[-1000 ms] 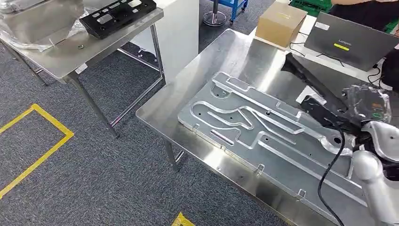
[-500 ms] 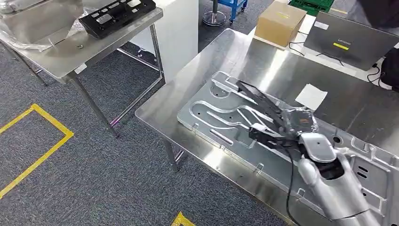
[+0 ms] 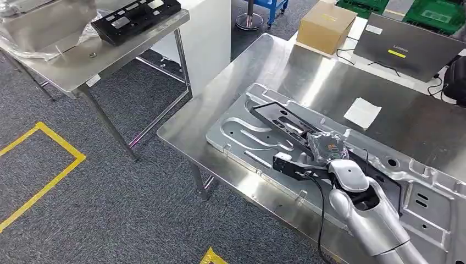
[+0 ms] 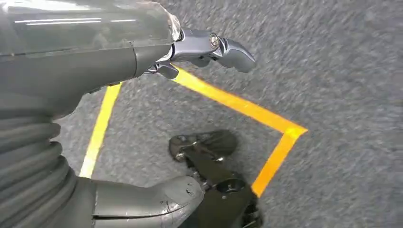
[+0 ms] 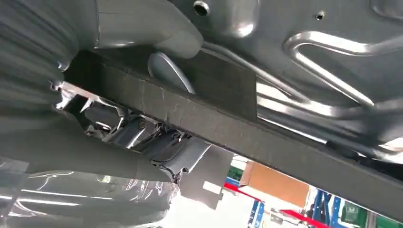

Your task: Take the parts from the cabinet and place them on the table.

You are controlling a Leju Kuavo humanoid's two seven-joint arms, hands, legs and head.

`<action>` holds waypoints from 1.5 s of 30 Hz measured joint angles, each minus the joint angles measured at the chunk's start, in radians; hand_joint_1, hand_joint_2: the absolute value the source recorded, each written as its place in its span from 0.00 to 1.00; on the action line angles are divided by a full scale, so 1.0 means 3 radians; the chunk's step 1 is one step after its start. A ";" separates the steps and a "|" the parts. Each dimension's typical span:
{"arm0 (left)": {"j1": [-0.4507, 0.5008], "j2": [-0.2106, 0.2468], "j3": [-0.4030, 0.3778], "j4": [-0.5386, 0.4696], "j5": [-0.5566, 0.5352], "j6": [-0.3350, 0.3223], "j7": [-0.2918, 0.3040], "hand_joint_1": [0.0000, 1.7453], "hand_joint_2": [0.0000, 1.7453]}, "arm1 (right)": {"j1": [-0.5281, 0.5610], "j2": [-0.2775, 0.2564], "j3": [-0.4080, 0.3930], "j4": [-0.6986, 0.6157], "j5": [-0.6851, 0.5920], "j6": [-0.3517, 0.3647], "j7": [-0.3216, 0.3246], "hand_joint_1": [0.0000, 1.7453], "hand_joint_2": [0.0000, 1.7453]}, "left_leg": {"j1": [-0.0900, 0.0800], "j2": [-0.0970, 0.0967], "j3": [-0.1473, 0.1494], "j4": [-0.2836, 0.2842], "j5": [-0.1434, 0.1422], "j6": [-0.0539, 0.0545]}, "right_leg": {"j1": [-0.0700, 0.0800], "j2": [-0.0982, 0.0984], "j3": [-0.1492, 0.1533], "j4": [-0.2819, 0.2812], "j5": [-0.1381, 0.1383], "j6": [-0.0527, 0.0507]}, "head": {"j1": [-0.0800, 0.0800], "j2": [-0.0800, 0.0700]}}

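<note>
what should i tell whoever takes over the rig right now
Right hand grips the black part, holding it low over the grey metal plate on the steel table.
Left hand holds nothing, fingers apart, hanging over the floor.
Done: black part brought over the table.
Left: set it down and let go. Whether it already touches the plate is unclear.

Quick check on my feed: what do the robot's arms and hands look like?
The right arm is silver with rounded joints; a black cable runs along it. Clear plastic wraps the right hand. The left hand has a grey ribbed cover, a thick grey thumb and darker fingers.
</note>
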 joint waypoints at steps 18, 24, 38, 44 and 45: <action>-0.0173 0.0004 -0.0145 0.0000 -0.0008 -0.0060 -0.0188 0.00 1.00 | -0.0012 0.0015 0.0025 0.0066 -0.0041 -0.0056 -0.0047 1.00 1.00 | 0.0006 0.0005 0.0001 0.0000 0.0008 -0.0012 | 0.0000 0.0004 -0.0002 0.0005 0.0007 -0.0010 | 0.0000 0.0000; -0.0129 0.0004 -0.0145 0.0000 0.0005 -0.0074 -0.0188 0.00 1.00 | 0.0000 0.0015 0.0005 0.0004 -0.0185 -0.0183 -0.0036 1.00 1.00 | 0.0006 0.0005 -0.0002 0.0000 0.0009 -0.0014 | 0.0001 0.0005 -0.0008 0.0007 0.0008 -0.0014 | 0.0000 0.0000; 0.0160 -0.0114 -0.0148 0.0000 0.0004 0.0191 -0.0179 0.00 1.00 | 0.0392 0.0060 -0.1081 -0.1292 -0.1585 -0.1006 -0.0325 0.00 0.00 | 0.0005 -0.0001 -0.0019 -0.0001 0.0007 -0.0015 | 0.0001 -0.0005 -0.0026 0.0011 -0.0002 -0.0029 | 0.0001 0.0000; 0.0164 -0.0121 -0.0148 0.0000 -0.0009 0.0136 -0.0187 0.00 1.00 | 0.0470 0.0015 -0.1476 -0.1555 -0.1774 -0.1020 -0.0367 0.00 0.00 | 0.0004 -0.0001 -0.0017 0.0001 0.0008 -0.0015 | 0.0001 -0.0003 -0.0022 0.0010 0.0002 -0.0025 | 0.0001 0.0000; 0.0164 -0.0121 -0.0148 0.0000 -0.0010 0.0135 -0.0187 0.00 1.00 | 0.0474 0.0010 -0.1501 -0.1568 -0.1774 -0.1020 -0.0364 0.00 0.00 | 0.0004 -0.0001 -0.0016 0.0002 0.0008 -0.0016 | 0.0001 -0.0003 -0.0023 0.0010 0.0005 -0.0023 | 0.0000 0.0000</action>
